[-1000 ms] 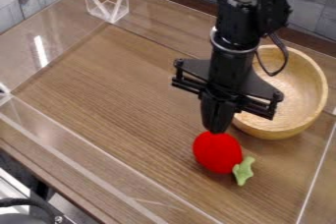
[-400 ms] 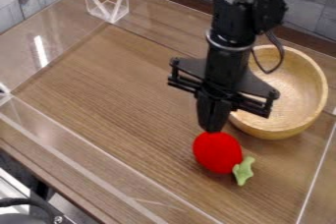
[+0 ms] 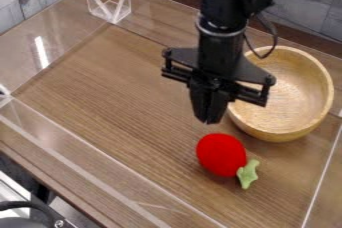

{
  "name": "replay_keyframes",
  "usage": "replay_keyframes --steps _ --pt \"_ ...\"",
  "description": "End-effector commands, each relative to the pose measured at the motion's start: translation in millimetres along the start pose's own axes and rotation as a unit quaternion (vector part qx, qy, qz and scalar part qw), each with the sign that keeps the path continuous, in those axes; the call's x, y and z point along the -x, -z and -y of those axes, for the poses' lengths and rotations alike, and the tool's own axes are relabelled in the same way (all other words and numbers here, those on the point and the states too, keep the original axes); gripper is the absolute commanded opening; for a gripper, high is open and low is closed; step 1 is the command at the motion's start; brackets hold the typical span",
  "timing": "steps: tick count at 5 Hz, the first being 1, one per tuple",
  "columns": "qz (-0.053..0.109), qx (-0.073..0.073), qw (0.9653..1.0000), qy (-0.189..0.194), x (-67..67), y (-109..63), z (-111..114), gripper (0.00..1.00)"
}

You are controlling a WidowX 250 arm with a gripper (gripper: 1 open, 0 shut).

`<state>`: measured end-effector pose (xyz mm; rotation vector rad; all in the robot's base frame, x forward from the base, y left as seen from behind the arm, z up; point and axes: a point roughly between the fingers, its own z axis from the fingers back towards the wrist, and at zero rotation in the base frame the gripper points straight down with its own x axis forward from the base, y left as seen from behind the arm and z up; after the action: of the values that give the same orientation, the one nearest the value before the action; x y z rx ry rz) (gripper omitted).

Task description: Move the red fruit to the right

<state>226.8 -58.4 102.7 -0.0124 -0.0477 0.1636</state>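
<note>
The red fruit [image 3: 222, 153] lies on the wooden table, its green leafy stem [image 3: 249, 174] pointing to the lower right. My gripper [image 3: 206, 115] hangs just above and to the upper left of it, apart from the fruit and holding nothing. Its dark fingers [image 3: 203, 100] point straight down and taper close together. No gap between them can be made out.
A light wooden bowl [image 3: 305, 94] sits to the right of the gripper, behind the fruit. Clear plastic walls [image 3: 40, 122] edge the table on the left, front and right. A clear plastic stand [image 3: 107, 4] is at the back left.
The gripper has risen off the top of the red fruit and shifted a little to the left. The fruit has stayed where it was.
</note>
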Motion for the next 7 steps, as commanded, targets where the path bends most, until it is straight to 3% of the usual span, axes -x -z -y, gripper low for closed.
replay_keyframes --steps 1,2,3,5,6,7 --pt "0.015 0.006 0.9998 0.007 -0.4 1.0 4 1.00" --pt "0.013 0.002 0.9999 0.007 0.4 9.4 4 0.00" --pt "0.013 0.001 0.9999 0.006 0.0 11.7 3 0.00" --pt "0.031 0.016 0.9993 -0.013 -9.8 -15.3 -15 0.00" --pt "0.027 0.013 0.9996 -0.003 -3.6 -1.4 -10 1.00" --pt "0.023 0.010 0.9997 0.005 1.2 10.1 -5 0.00"
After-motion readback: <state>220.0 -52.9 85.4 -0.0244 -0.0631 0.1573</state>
